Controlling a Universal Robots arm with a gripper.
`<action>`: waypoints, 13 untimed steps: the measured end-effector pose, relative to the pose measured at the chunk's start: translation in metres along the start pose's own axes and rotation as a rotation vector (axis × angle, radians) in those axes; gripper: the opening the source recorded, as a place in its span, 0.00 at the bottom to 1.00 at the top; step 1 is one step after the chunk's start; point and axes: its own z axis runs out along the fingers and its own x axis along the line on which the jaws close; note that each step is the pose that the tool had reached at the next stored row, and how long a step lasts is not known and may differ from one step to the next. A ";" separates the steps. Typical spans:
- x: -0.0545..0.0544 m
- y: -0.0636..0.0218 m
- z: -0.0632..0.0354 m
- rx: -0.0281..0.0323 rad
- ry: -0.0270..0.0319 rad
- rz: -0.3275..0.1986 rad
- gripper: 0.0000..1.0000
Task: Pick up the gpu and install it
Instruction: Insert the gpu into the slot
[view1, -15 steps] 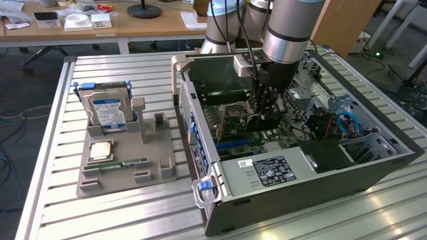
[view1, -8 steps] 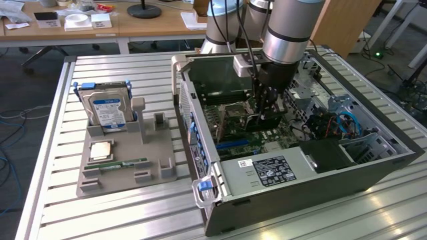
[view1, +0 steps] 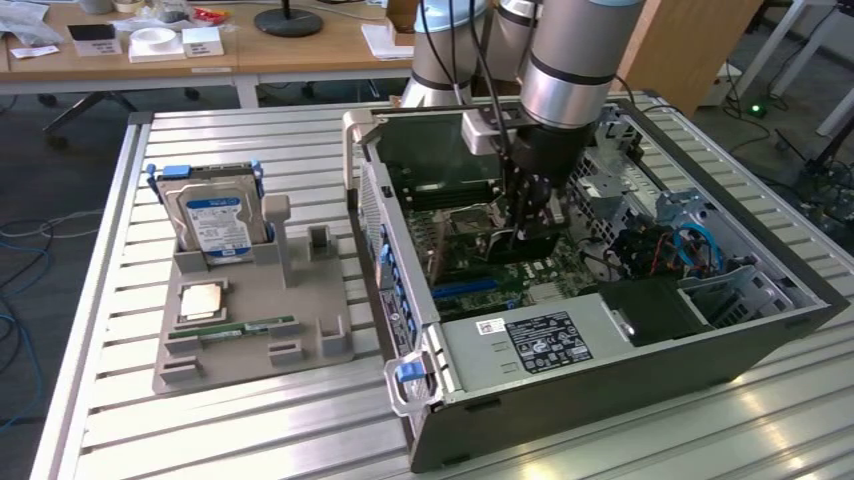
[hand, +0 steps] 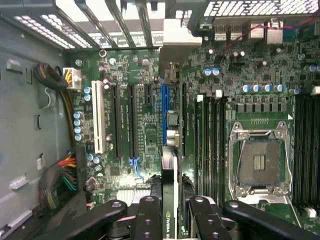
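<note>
Gripper (view1: 526, 222) narrow, clamped on the gpu (hand: 169, 197). The card hangs edge-on over the green motherboard (hand: 145, 150) inside the open steel case (view1: 601, 400), centre of the exterior view.

Risk: the thin rigid board sits off-line with the 1 blue slot (hand: 163, 112). If so, its edge could hit capacitors, or the card could tilt in the grip.

ribbed, brushed bare-metal table (view1: 267, 140), matt grey plastic holder (view1: 254, 345), shiny silver metal hard drive (view1: 198, 195) with a glossy blue label (view1: 216, 225), matt black painted metal case (view1: 601, 400), green lacquered motherboard (hand: 150, 130), smooth dark gpu (hand: 169, 210).
</note>
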 end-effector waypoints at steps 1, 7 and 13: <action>0.000 0.0014 0.0000 0.0001 0.0000 0.000 0.26; 0.002 0.0039 0.0002 0.0002 -0.0008 -0.008 0.26; 0.002 0.0055 0.0023 0.0003 -0.0011 -0.027 0.26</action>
